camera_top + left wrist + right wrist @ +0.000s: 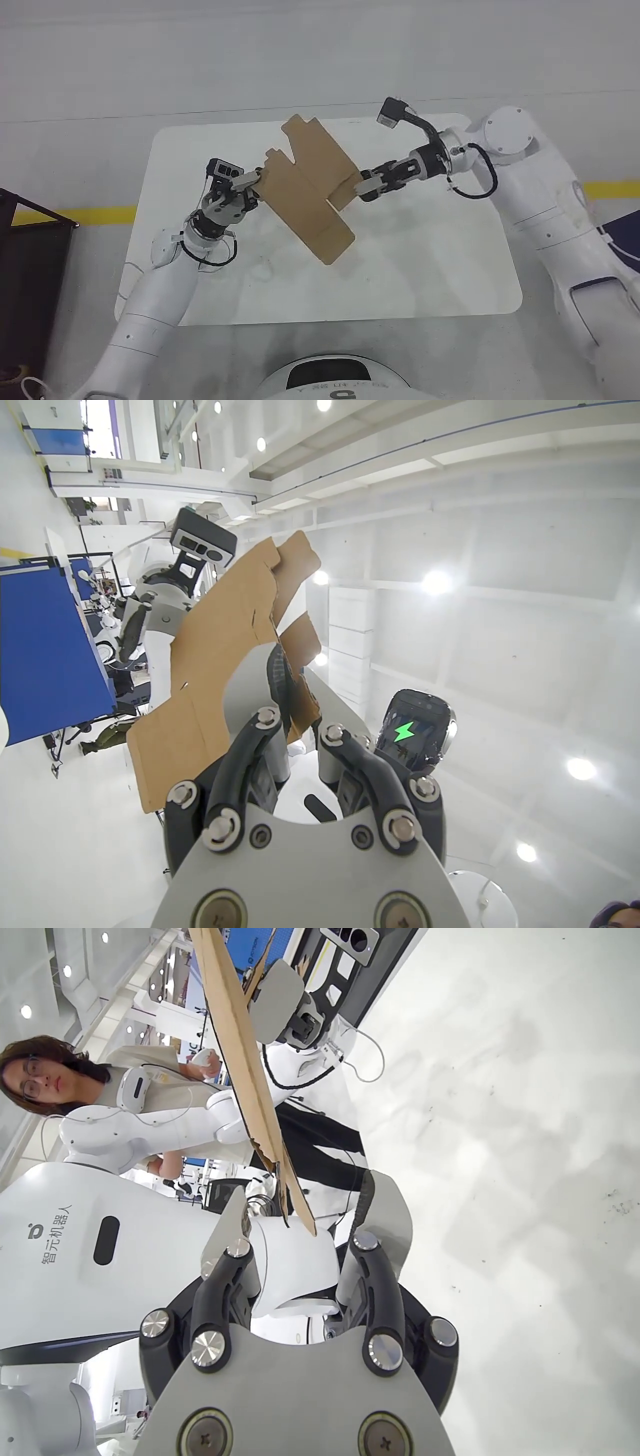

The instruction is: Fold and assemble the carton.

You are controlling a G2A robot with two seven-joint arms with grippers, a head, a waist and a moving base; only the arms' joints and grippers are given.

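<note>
The left gripper [289,660] is clamped on one edge of the carton [310,190] and holds the flat sheet tilted above the table [420,270]. The right gripper [307,1185] has its fingers apart around the opposite edge, probably to catch a flap for folding.

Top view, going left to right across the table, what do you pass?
left gripper → carton → right gripper
</note>
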